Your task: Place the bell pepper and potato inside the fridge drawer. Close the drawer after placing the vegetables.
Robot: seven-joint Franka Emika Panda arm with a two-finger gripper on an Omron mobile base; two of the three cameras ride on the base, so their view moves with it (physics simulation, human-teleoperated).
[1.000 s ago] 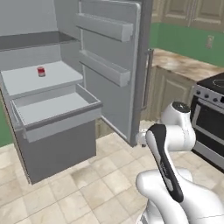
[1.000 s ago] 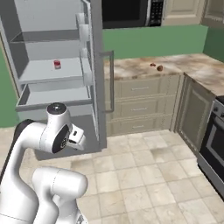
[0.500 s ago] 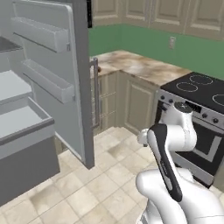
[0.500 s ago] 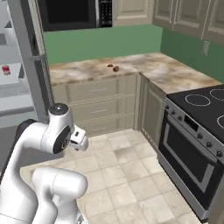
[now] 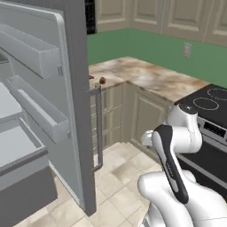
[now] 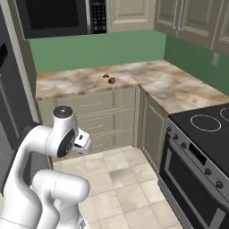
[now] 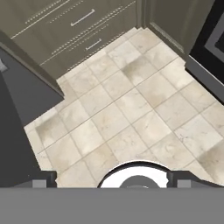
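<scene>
Right base view: potato (image 6: 112, 80) sitting upper middle on counter (image 6: 80, 82), small red bell pepper (image 6: 105, 75) just beside. Guessing both light, firm, smooth; planning grab round middle. My gripper: fingers apart.

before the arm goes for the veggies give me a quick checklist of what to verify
1. Potato located: ok, small brown lump on the marble counter at, also seen past the fridge door at.
2. Bell pepper located: cannot tell, just a small red speck beside the potato.
3. Fridge drawer open: ok, pulled out at lower left.
4. Gripper empty: ok, the hand view looks down at floor tiles and the fingertips are apart with nothing held between them.
5. Counter within reach: not ok by the look of it, the arm is folded well short of the counter.
</scene>
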